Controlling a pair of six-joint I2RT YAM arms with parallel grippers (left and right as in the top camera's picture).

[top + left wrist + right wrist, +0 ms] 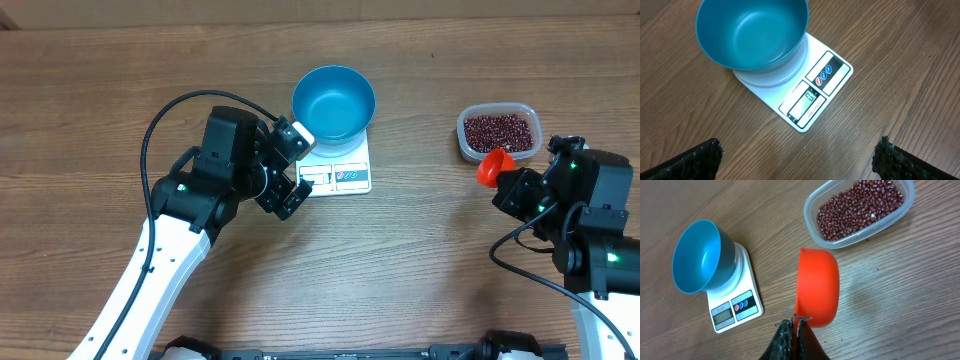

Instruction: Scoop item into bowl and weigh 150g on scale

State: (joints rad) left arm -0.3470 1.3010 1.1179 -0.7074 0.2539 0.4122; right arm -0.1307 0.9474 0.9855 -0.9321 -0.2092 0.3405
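The blue bowl [333,102] [752,32] [700,256] stands empty on the white scale [340,175] [810,97] [735,307] at the table's middle. My left gripper [293,165] [797,162] hovers just left of the scale's display edge, open, with nothing between its fingers. The red-brown beans [497,130] [857,207] fill a clear plastic tub [463,142] [812,222] at the right. My right gripper [515,185] [796,325] is shut on the handle of an orange scoop [493,166] [817,287], held on its side just in front of the tub. The scoop looks empty.
Bare wooden tabletop lies between the scale and the tub. The left arm's black cable [160,125] loops above the table at the left. Both arm bases stand along the front edge.
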